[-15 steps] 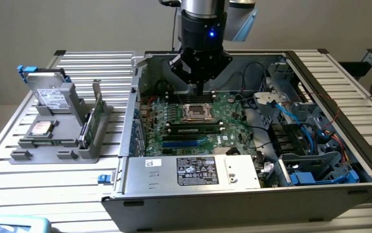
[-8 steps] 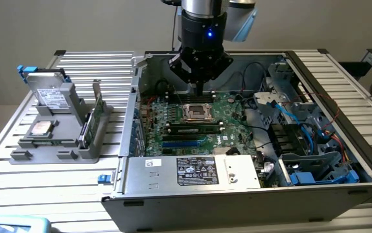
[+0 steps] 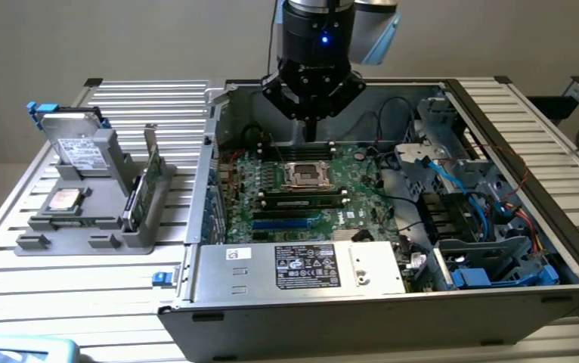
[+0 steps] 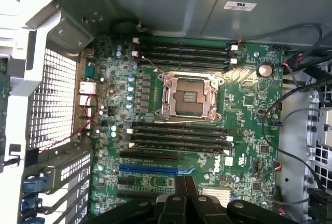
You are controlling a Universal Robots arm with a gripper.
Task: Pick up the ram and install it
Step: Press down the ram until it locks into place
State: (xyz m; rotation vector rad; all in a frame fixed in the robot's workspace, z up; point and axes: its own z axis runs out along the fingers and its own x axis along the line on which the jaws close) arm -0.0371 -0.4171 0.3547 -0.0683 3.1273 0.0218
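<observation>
The ram (image 3: 138, 193) is a thin green stick standing on edge in the grey holder (image 3: 88, 227) on the exterior view's left, outside the computer case. My gripper (image 3: 310, 128) hangs over the back of the open case, above the motherboard (image 3: 355, 178) and far from the ram. Its fingers (image 4: 180, 190) are shut together with nothing between them. Below them lie the empty processor socket (image 4: 189, 95) and the long black memory slots (image 4: 179, 133).
The holder also carries a hard drive (image 3: 78, 151) and a square silver processor (image 3: 65, 200). The case wall (image 3: 208, 151) stands between holder and motherboard. A power supply (image 3: 310, 266) fills the case front. Cables and drive bays (image 3: 471, 204) crowd the exterior view's right.
</observation>
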